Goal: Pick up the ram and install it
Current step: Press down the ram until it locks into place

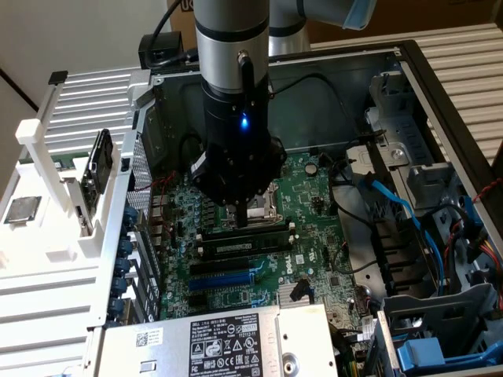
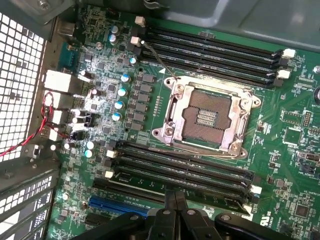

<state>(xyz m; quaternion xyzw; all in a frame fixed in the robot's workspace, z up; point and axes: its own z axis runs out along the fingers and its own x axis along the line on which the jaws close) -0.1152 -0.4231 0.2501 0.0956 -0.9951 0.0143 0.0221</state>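
One labelled grey box (image 1: 212, 342) sits nearest, at the open case's (image 1: 440, 86) front edge. Past it, beyond the blue and black slots (image 1: 224, 276), the ram (image 1: 244, 243) stands on edge in a slot on the green board, just in front of the socket (image 1: 259, 206). The arm's fingers (image 1: 242, 218) come straight down onto the ram's top edge. In the wrist view the fingers (image 2: 169, 205) are pressed together with nothing between them, above the near slots (image 2: 200, 172). Four more slots (image 2: 210, 52) lie beyond the socket (image 2: 206, 117). A white rack (image 1: 47, 157) stands off to the exterior view's left.
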